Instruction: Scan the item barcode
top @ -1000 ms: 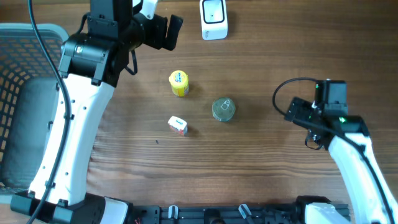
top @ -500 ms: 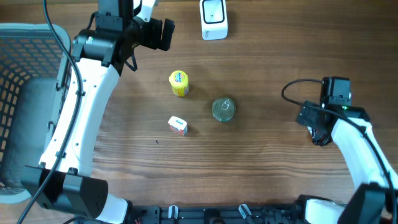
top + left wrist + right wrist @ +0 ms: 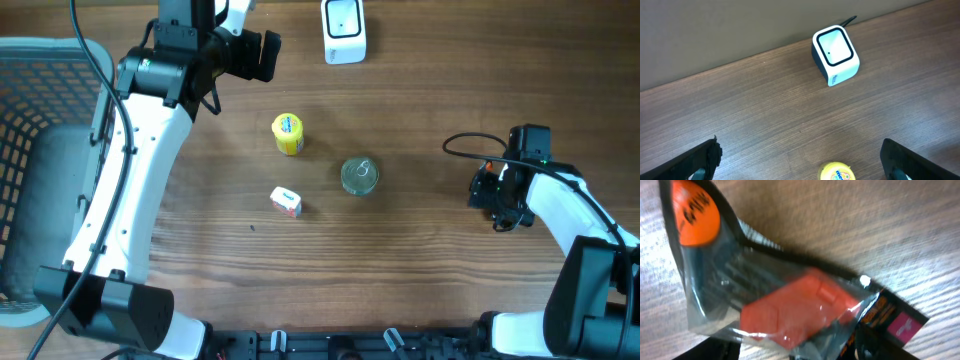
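Left gripper (image 3: 800,150) is seen spread wide, nothing held; scanner (image 3: 836,55) lies ahead of fingers (image 3: 700,160). Right gripper (image 3: 500,200) is poised close over packet (image 3: 790,300); grasp cannot be told.

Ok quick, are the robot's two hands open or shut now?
Left gripper: open, holding nothing.
Right gripper: right at the clear plastic packet of orange-red contents; cannot tell if shut.
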You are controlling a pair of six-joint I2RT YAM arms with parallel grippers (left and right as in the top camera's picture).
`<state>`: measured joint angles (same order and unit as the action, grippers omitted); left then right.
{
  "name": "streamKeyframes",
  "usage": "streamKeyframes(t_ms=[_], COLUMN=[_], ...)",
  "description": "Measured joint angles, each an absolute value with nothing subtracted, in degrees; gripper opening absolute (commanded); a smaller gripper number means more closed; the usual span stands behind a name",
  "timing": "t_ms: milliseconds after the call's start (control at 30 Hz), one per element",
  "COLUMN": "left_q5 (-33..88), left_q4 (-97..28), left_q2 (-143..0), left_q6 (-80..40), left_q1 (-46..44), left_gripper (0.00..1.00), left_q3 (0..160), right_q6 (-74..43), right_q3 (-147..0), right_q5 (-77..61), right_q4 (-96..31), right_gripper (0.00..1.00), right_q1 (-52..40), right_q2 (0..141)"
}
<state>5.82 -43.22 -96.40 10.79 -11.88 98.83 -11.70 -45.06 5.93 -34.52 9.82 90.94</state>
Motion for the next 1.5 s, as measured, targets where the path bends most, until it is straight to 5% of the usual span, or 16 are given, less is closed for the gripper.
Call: streamKeyframes(t_ms=[100,200,367,733,1067,1500], left_q5=[5.82,5.82,5.82,5.82,5.82,7.38], left_q4=[-43.35,-43.62,-44.10,-44.80,-44.77,-44.82], left_q2=[-96.40,-96.40,-96.40,-96.40,-96.40,-96.40], left_q6=[10.79,10.79,10.79,10.76,10.61,8.67], left_q1=[-11.88,-11.88,-11.88,-11.88,-11.88,-16.14], left_gripper=[1.00,1.00,1.00,1.00,1.00,1.00], left_q3=[98.83,98.83,98.83,98.83,98.83,98.83], right_q6=[-9.61,-3.79,2.92,2.90,-5.21,-5.96], right_q3=[-45.06,-45.06,-45.06,-46.09,-46.11,-48.58], right_q5=[7.33,7.99,8.05,11.31,12.51,10.92], right_q4=[-30.98,-24.73,-24.16,-24.97,-16.36,3.84], right_gripper=[1.00,0.96,0.54,0.05,0.05,0.11], right_q1=[9.82,9.82,9.82,9.82,11.57,48.10], right_q2=[90.98,90.98,90.98,91.66,92.03,93.36])
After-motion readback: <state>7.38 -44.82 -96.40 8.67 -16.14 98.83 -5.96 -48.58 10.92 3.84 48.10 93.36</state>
